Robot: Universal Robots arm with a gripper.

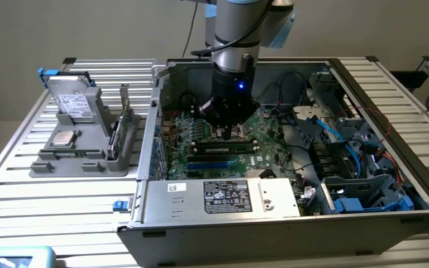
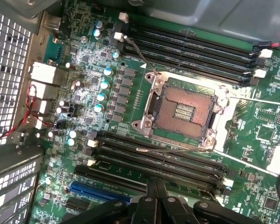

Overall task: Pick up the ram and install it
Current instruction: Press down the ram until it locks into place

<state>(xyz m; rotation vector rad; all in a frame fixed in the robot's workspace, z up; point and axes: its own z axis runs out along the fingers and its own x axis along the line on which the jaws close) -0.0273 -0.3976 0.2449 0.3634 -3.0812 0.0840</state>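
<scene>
1. A table [image 1: 65, 195] of pale metal slats carries everything; its bare slats run across the left and lower left of the exterior view.
2. An open computer case [image 1: 274, 223] sits directly on the slats, filling the middle and right of the frame.
3. A grey holder tray [image 1: 87, 151] rests on the slats at the left, just beside the case.
4. A light blue object [image 1: 13, 258] lies at the lower left corner of the frame, cut off by the edge.
</scene>
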